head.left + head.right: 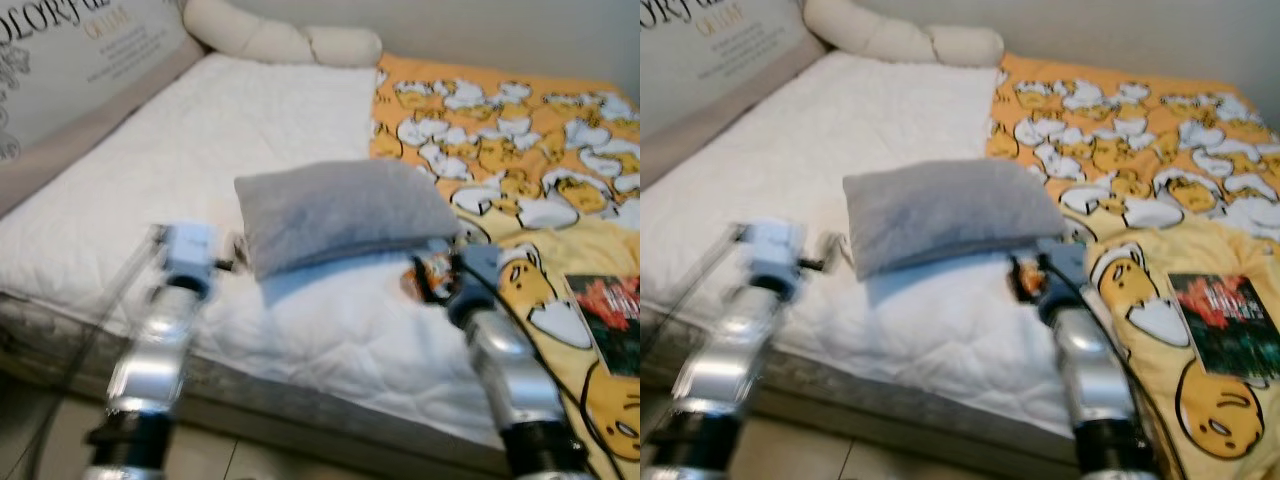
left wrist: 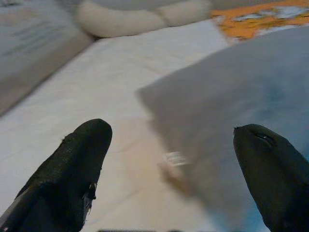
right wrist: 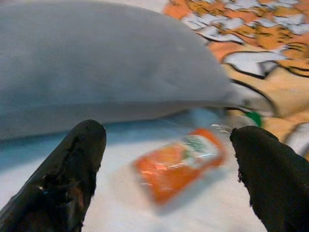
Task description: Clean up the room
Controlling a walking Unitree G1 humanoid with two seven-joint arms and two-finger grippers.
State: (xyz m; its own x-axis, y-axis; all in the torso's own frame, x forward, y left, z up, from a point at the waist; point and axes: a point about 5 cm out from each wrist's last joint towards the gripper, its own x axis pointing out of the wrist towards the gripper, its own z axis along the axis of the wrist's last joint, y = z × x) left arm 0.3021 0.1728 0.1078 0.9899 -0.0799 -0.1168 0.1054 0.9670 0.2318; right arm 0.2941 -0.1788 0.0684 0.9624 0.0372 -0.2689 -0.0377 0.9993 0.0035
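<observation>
Bottle (image 3: 178,162), orange with a green cap, lies on its side on the bed (image 1: 200,150) just beside the pillow's (image 1: 335,210) right front corner, cap end toward the yellow blanket (image 1: 520,140), long axis slanting from the pillow to the blanket. Right gripper (image 3: 166,174) hovers over it, jaws wide open, holding nothing, one finger either side. Left gripper (image 2: 171,169) hovers at the pillow's left front corner, jaws wide open, empty. Grey pillow lies across the white mattress, well back from the front bed edge; open white sheet left of and behind the pillow. Book (image 1: 1225,325) on the blanket right of the pillow. Cream bolster (image 1: 280,40) far behind the pillow, by the wall. Views blurred.
</observation>
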